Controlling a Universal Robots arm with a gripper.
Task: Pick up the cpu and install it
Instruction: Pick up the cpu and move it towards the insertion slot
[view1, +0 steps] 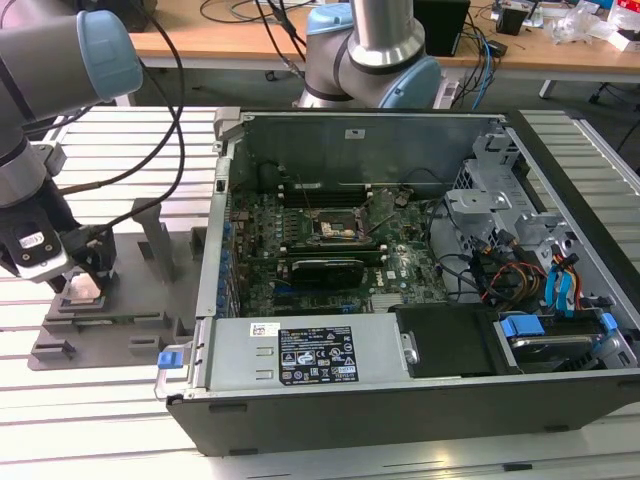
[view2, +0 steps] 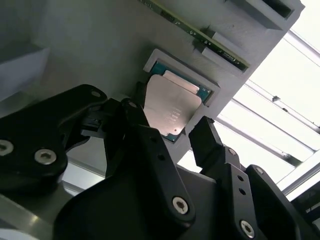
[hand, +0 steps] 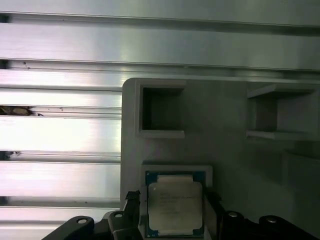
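Slotted aluminium tabletop (view1: 120, 150) carries a grey plastic tray with upright posts (view1: 130, 318) at the exterior view's left. My claw (view2: 167, 117) hangs unclenched, fingers straddling the small silver-topped square cpu (view2: 172, 107) lying in the tray's recess.

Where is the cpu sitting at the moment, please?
The cpu lies in its recess on the grey tray at the exterior view's left, outside the computer case, straddled by the open tool.

Exterior view was evenly lit by bright room light, with soft shadows. In the second wrist view the aluminium slats (view2: 280, 85) beyond the claw (view2: 167, 117) blew out white; claw fingers (view2: 150, 145) were near-black. Mild glare sat on the cpu (view2: 172, 107) lid between them; tray recess (hand: 160, 110) ahead was shadowed.
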